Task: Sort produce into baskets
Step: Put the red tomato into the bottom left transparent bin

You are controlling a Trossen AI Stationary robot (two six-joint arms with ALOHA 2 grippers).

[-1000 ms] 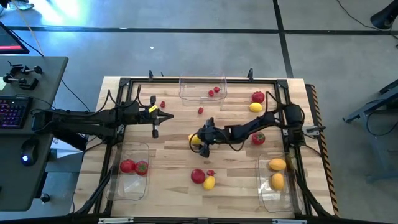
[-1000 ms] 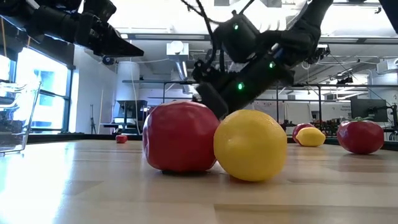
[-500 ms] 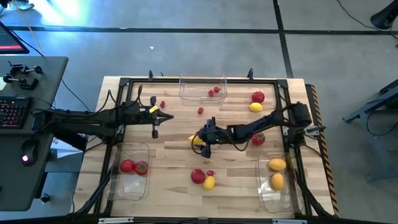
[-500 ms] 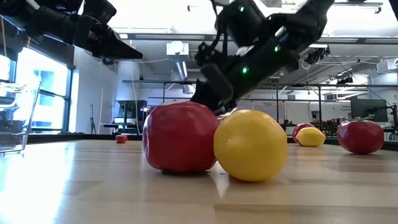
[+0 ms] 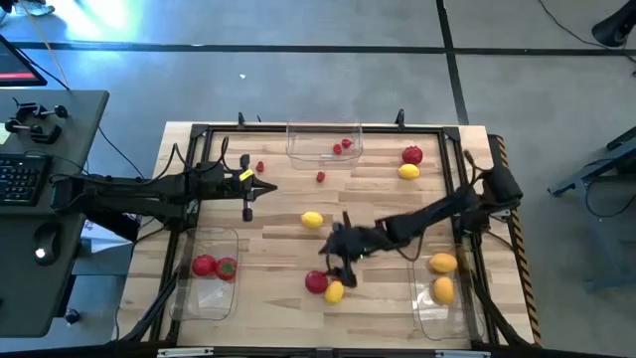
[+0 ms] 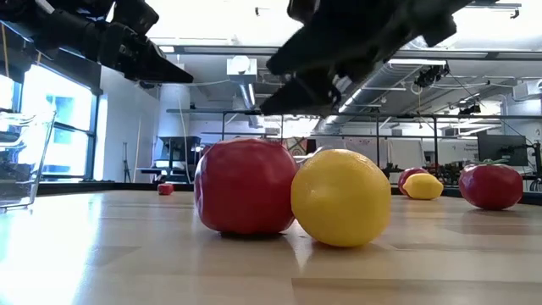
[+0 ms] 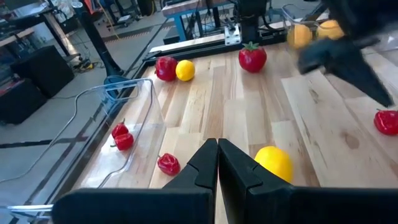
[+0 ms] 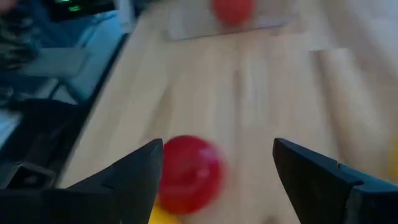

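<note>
Since a second ago we have swung our right gripper (image 5: 341,261) away from the yellow lemon (image 5: 312,220) at mid-counter, which now lies uncovered, and brought it toward the near edge, above the red tomato (image 5: 316,281) and the second yellow lemon (image 5: 335,291) that sit touching each other. Its fingers (image 8: 140,171) are spread wide with nothing between them, and in the right wrist view the tomato shows between and below them. In the low view the gripper hangs just above this pair, not touching either.

Our left gripper (image 5: 262,186) waits on the left side of the counter (image 5: 278,249), its fingers pressed together and empty, raised above the wood. A small red berry (image 5: 321,177) lies on the boards just short of the far basket (image 5: 324,142), which holds a few more red berries (image 5: 342,146). Another berry (image 5: 260,167) lies near the left gripper's tip.

At the far right corner a tomato (image 5: 412,155) and a lemon (image 5: 408,171) sit just beside each other. One more tomato is wholly hidden under our right arm in the high view; the left wrist view shows it (image 7: 252,57) upright on the wood.

The near-left basket (image 5: 209,278) holds two tomatoes (image 5: 214,267). The near-right basket (image 5: 442,288) holds two orange-yellow mangoes (image 5: 443,276).
</note>
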